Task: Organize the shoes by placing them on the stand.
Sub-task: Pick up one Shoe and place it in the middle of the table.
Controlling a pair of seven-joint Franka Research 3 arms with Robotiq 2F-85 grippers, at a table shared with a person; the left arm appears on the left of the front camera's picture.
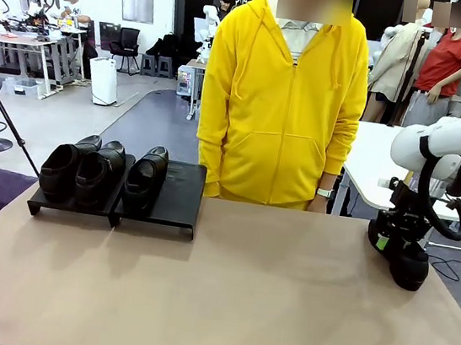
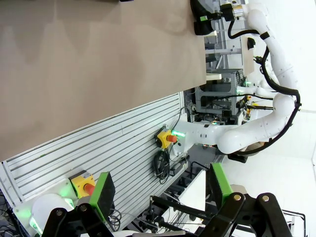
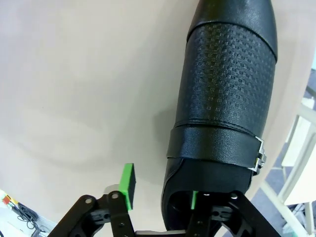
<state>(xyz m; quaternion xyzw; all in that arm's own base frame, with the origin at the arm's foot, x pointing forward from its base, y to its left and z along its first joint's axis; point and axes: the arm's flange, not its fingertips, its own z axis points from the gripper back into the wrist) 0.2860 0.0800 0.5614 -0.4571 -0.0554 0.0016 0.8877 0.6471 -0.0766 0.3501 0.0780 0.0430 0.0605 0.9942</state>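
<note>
Three black glossy shoes (image 1: 65, 169) (image 1: 99, 172) (image 1: 146, 177) stand side by side on the low black stand (image 1: 174, 197) at the table's far left. A further black shoe (image 1: 410, 264) (image 3: 227, 84) lies on the table at the right edge, also seen far off (image 2: 200, 22). My right gripper (image 1: 393, 238) (image 3: 161, 192) is down on this shoe's heel end. One green pad (image 3: 194, 200) is inside the shoe's opening and the other pad (image 3: 128, 185) is outside, a gap away from the side wall. My left gripper (image 2: 163, 190) is open, holding nothing, off the table's near side.
A person in a yellow hoodie (image 1: 282, 103) stands at the far edge of the brown table (image 1: 238, 310), hands down. The stand's right panel has free room beside the third shoe. A slotted metal frame with emergency-stop buttons (image 2: 168, 138) lies below the table's near edge.
</note>
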